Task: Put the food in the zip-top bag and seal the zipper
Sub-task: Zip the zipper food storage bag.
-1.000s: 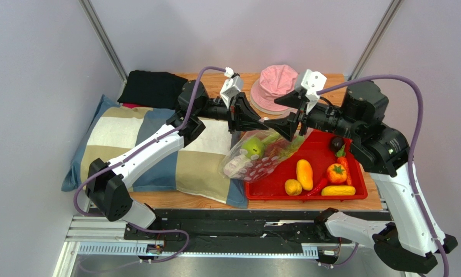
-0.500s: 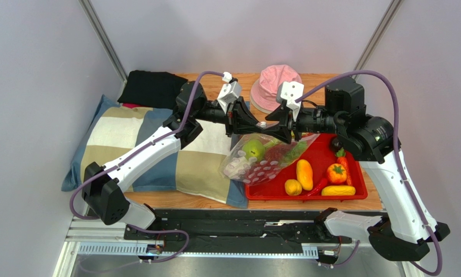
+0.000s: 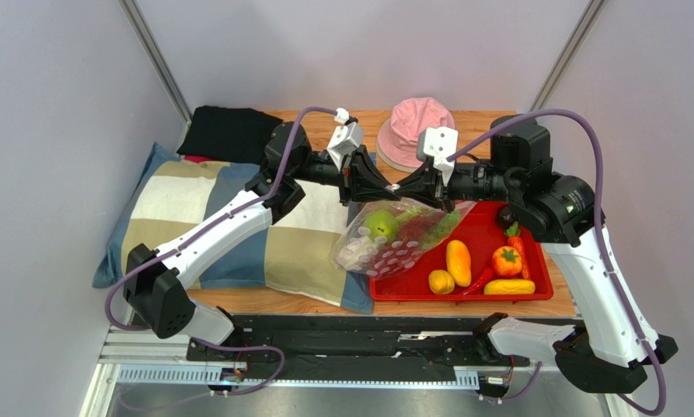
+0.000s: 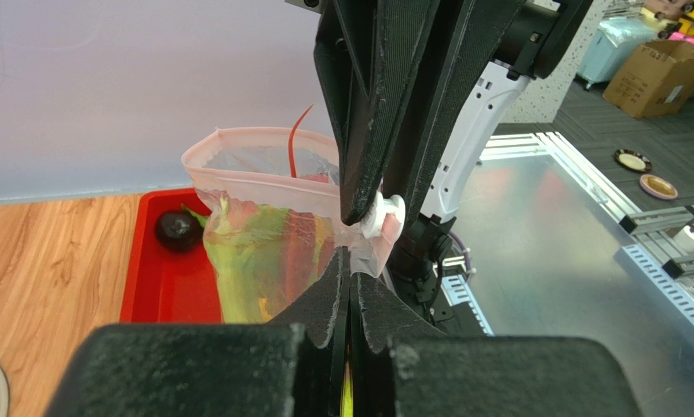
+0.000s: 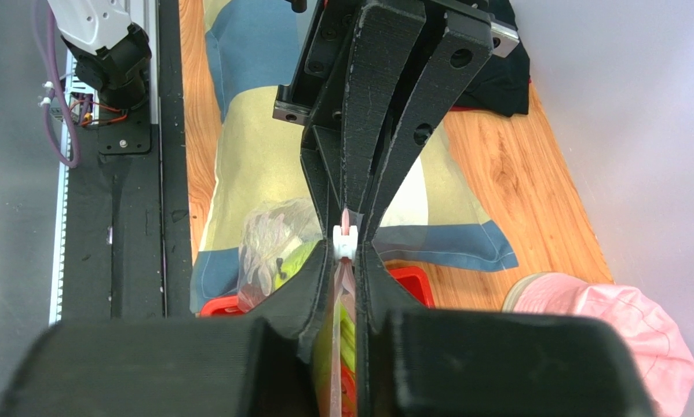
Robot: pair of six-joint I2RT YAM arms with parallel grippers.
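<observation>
Since 1 second ago the right gripper (image 3: 404, 187) has come down a little and turned slightly above the red plastic tray's left rim. Its jaws have gone from wide apart to pinched, while the left gripper (image 3: 383, 184) has barely shifted.

We now see the 2 grippers tip to tip above that left rim. The clear, soft plastic zip-top bag printed with white dots (image 3: 394, 248) hangs beneath them, its lower part lying across the rim.

The left gripper is clamped flat on the corner of the bag's mouth. We judge it serves as the anchor, keeping the edge lifted and taut so nothing spills.

The right gripper's jaws are closed on the narrow pinkish zipper (image 4: 255, 133) at the small white plastic slider tab (image 4: 383, 215). The tab sits just where the 2 sets of fingertips meet.

Inside the bag we can make out the round green plastic apple (image 3: 379, 223), with red and pale green shapes beside it toward the tray. We cannot tell each piece apart.

From the left wrist view the mouth gapes open on the tray side, so the seal is not yet made. We judge the next move is to draw the tab along the strip, away from the left gripper and over the tray. The thin film could slip or bunch if the anchor loosens.
</observation>
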